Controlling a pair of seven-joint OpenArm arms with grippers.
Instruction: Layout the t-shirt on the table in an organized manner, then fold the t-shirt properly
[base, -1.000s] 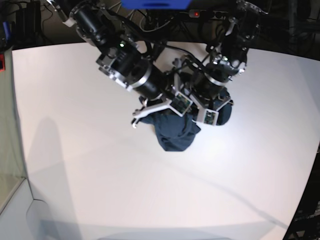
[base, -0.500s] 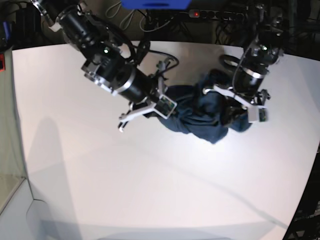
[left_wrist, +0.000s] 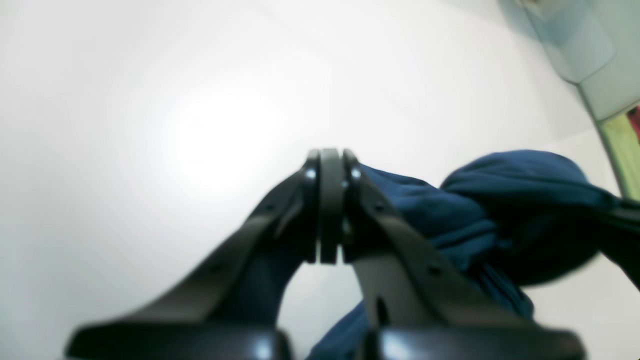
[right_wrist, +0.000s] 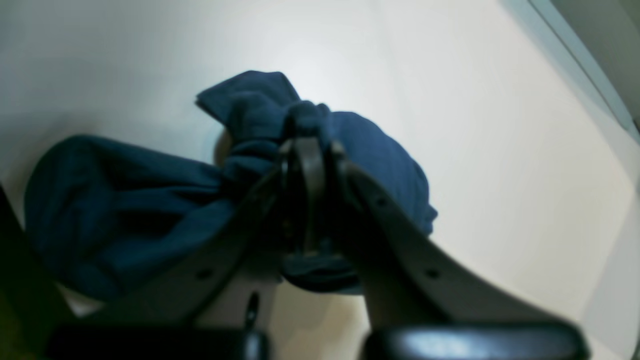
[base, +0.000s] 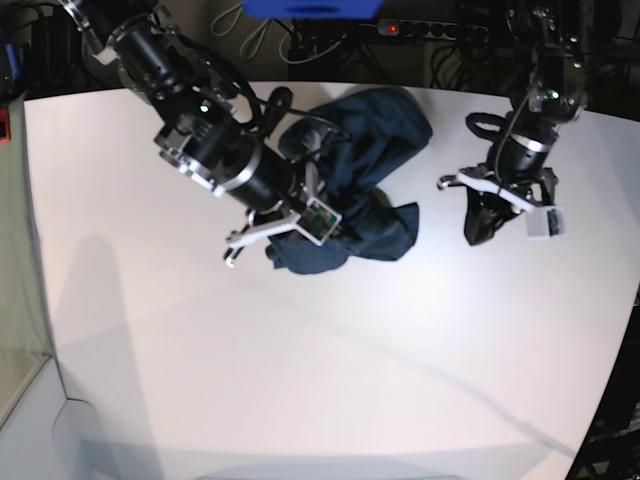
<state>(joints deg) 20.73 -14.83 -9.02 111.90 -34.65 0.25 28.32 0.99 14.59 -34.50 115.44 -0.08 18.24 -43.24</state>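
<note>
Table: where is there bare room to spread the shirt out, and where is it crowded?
The widest bare stretch of the table is the near half, below the t-shirt and both arms. The far-left corner beside the right arm is also bare. It is crowded at the far middle: the bunched shirt, the right tool shut on it, the left tool beside it.

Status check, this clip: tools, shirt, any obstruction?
Right tool shut on t-shirt. Left tool shut, grip on cloth unclear. Shirt bunched on table, not spread. Nothing else in the way.

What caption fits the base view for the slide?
Right gripper pinches the crumpled navy t-shirt on the white table; left gripper shut, apart.
</note>
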